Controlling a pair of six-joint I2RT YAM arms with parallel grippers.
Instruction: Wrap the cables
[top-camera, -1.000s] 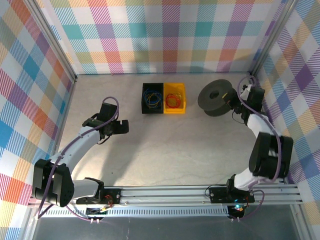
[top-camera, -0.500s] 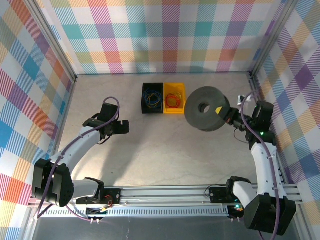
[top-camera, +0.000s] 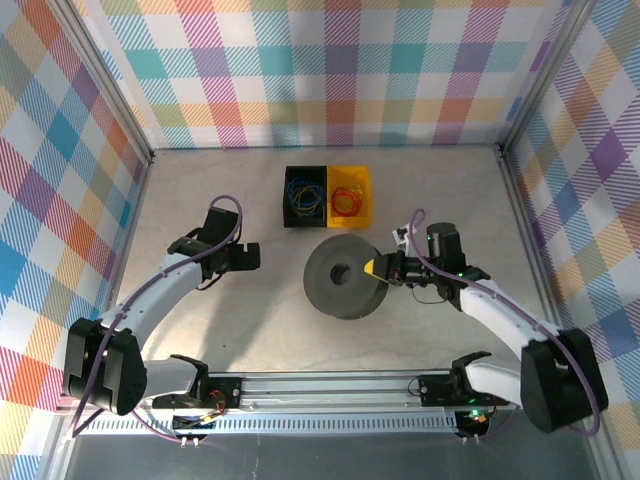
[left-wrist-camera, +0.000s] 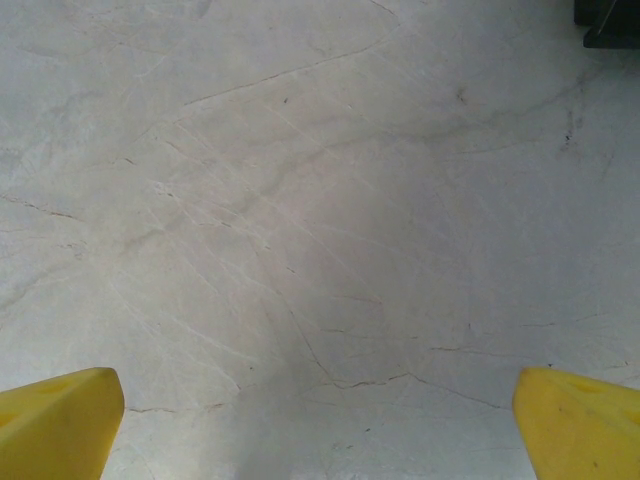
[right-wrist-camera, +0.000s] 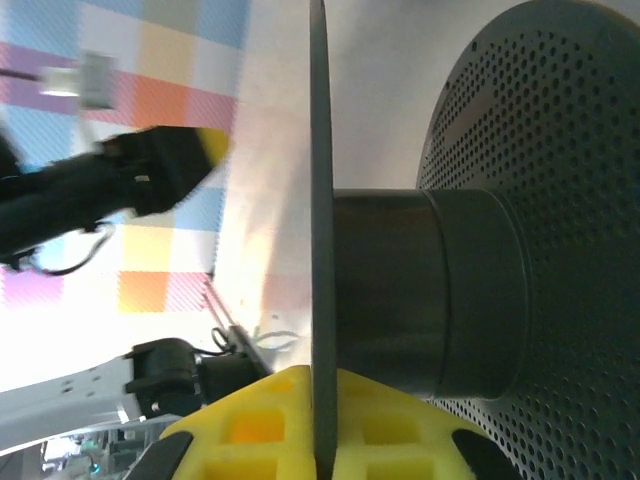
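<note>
right gripper clamps spool flange | left gripper wide, empty | cables at spool's 12 o'clock: look limp, light, so pinch the whole loop

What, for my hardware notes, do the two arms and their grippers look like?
The left arm and right arm have white links, black joints and purple cables running alongside. The left gripper and right gripper are black with yellow fingers.

Pastel plaid walls, black spool, red-orange cables, yellow bin, black bin
</note>
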